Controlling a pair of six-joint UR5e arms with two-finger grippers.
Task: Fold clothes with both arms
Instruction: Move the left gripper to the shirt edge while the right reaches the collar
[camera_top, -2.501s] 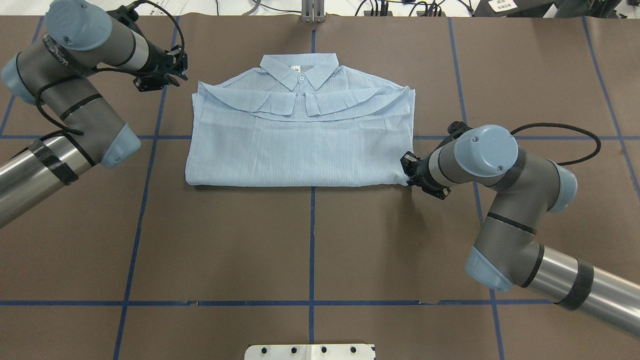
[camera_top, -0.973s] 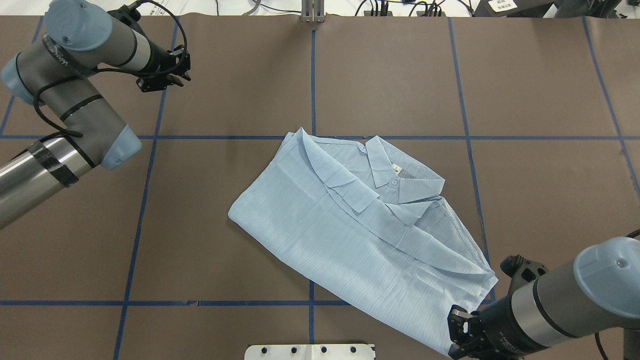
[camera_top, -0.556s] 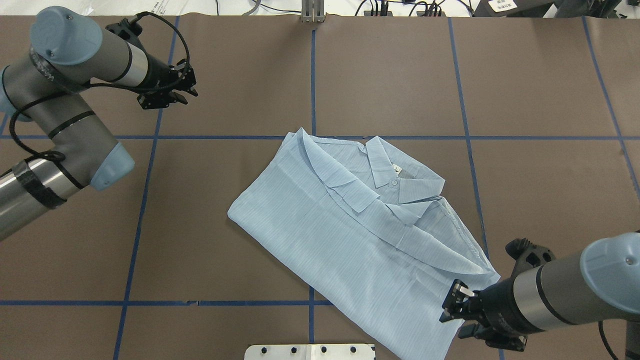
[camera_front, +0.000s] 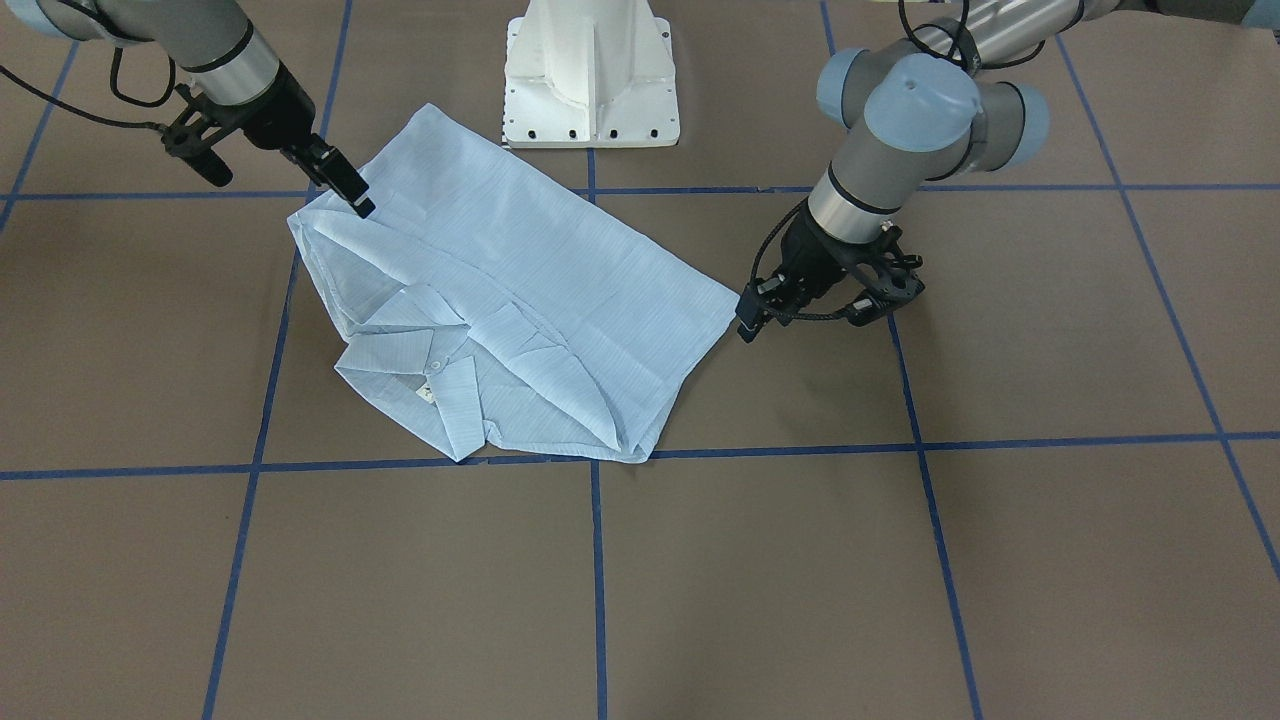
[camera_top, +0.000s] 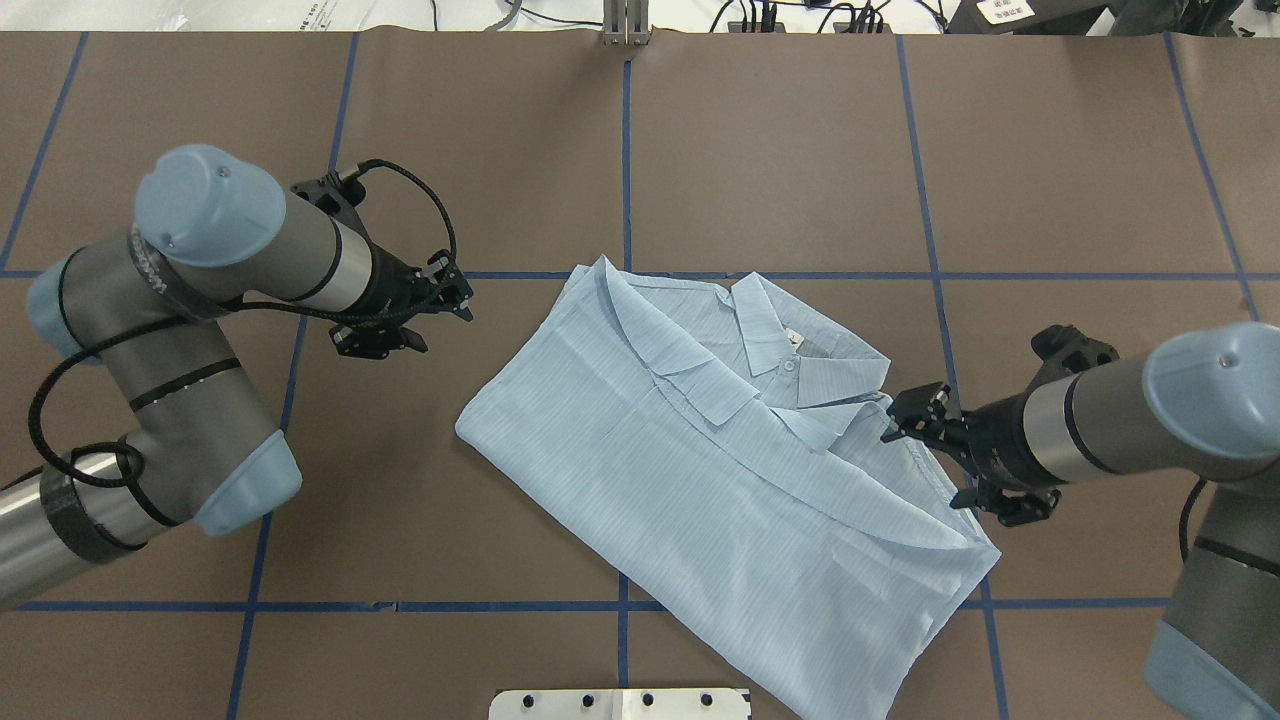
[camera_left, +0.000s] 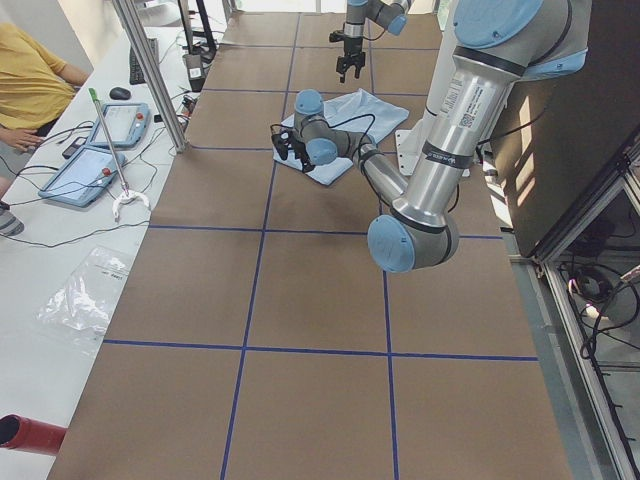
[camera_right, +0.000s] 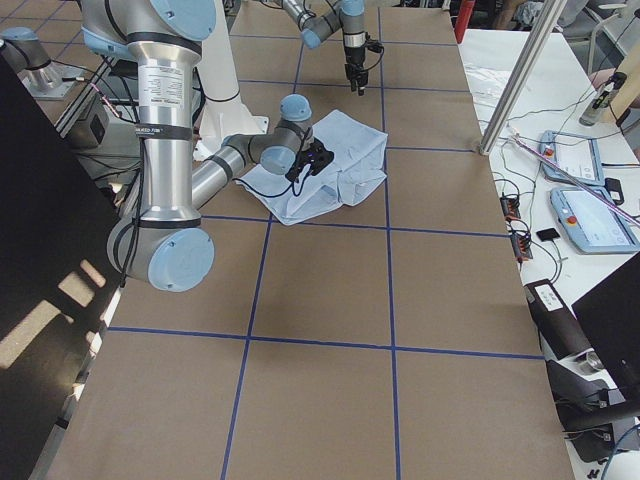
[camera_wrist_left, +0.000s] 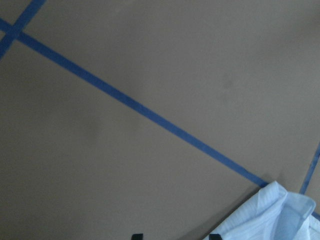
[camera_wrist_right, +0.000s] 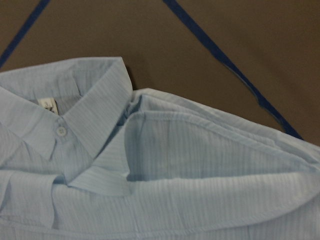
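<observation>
Underneath: brown table (camera_top: 780, 150), blue tape grid (camera_top: 626, 150), shirt (camera_top: 720, 470) lying askew.

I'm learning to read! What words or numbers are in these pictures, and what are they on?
Nothing here reads clearly enough to quote.
Neck label on the shirt: a tiny dark mark, too small to read.
Black band on the left arm: print too blurred to read.
Silver tube of the right arm: print too small to read.
White label beyond the table: too small to read.
</observation>
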